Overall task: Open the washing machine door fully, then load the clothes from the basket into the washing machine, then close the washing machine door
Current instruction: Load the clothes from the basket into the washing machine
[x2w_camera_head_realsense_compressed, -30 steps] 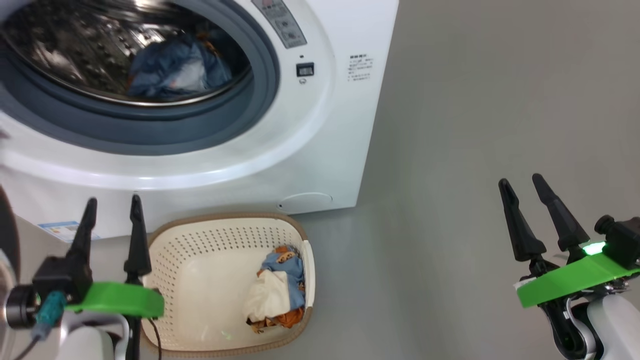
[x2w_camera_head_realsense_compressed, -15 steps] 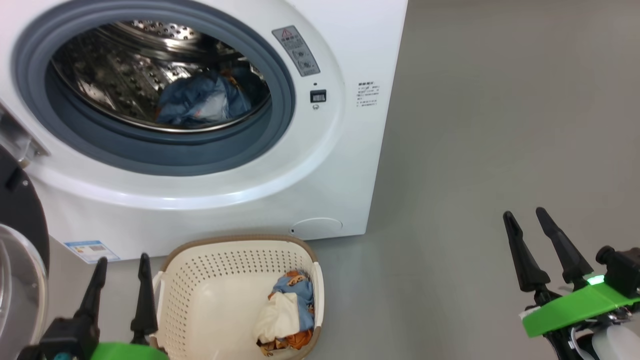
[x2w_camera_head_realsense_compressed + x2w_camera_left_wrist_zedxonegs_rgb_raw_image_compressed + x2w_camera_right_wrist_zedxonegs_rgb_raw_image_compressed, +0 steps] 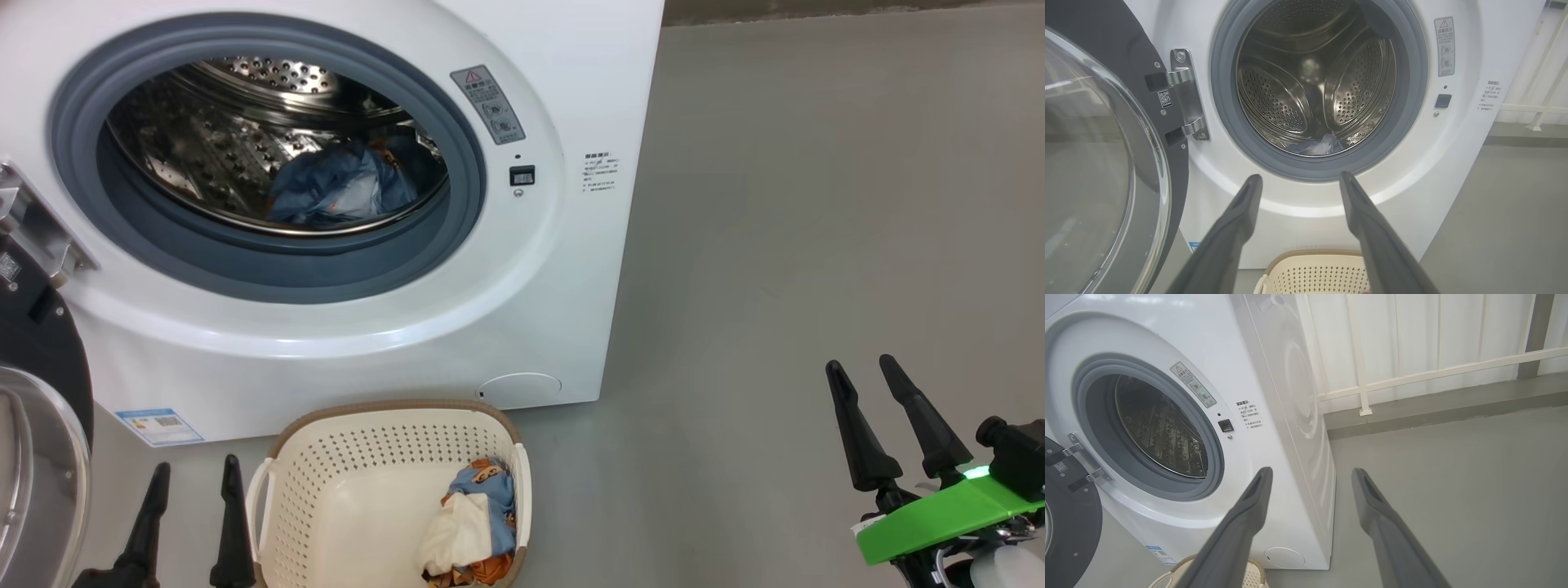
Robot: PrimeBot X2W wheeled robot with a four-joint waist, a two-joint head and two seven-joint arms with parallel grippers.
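Clothes [image 3: 472, 531]: one bundle in basket [image 3: 392, 406], one in drum [image 3: 212, 139]; left tool [image 3: 196, 464], right tool [image 3: 859, 363] spread, empty.

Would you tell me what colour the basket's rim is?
Brown; the rim of the basket shows best in the head view.

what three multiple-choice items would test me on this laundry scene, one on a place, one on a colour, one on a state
1. Where does the basket stand relative to the washing machine?
A. on top of it
B. on the floor in front of it
C. behind it

2. What colour is the gasket around the opening?
A. grey
B. red
C. green

3. How does the door stand?
A. shut and latched
B. open, swung aside on its hinge
C. half closed over the opening

Answers:
1 B, the head view shows it on the floor below the machine's front.
2 A, the rubber ring is plainly grey.
3 B, the left wrist view shows the drum fully exposed.
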